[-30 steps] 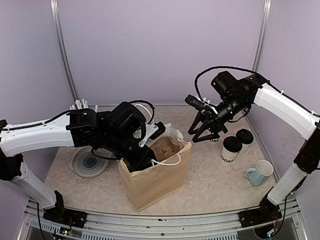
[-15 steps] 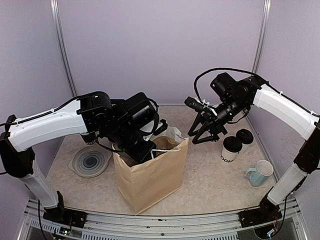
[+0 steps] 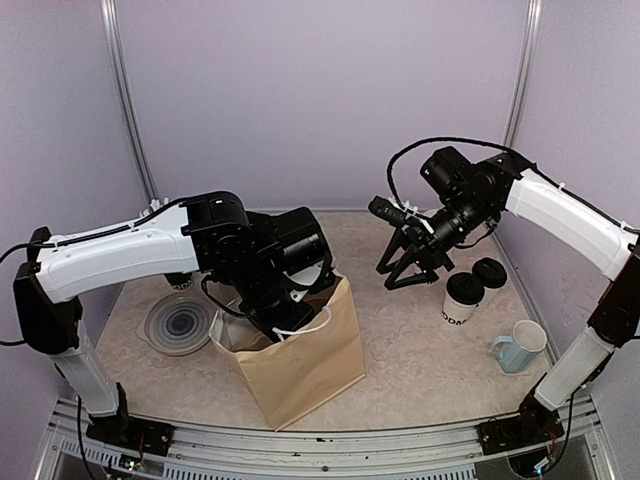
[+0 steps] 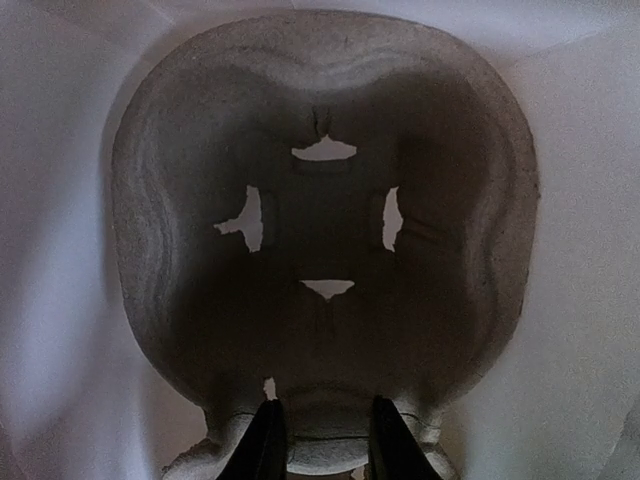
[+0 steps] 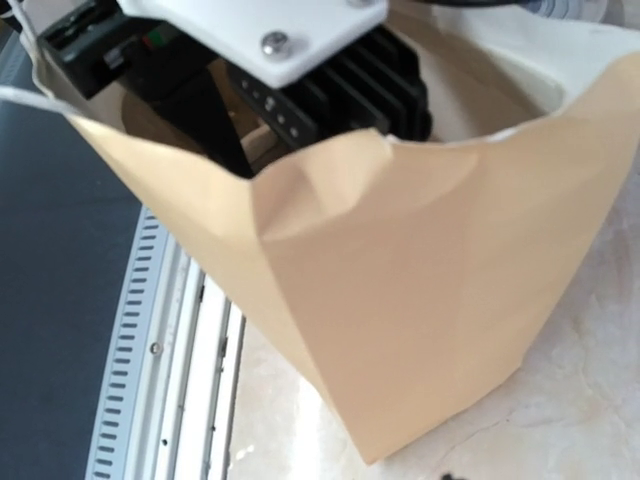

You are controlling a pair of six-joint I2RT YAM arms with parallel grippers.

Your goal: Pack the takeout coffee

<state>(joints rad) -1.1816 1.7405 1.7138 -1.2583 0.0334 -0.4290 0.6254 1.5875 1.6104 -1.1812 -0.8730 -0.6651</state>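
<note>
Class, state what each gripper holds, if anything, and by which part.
Left gripper pinches the middle bridge of the grey moulded-pulp cup carrier inside the brown paper bag. Right gripper holds nothing.

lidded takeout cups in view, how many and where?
2. Both stand on the table, right of the paper bag: the nearer cup with lettering showing, the farther cup just behind it. Bag interior partly hidden, so more possible.
</note>
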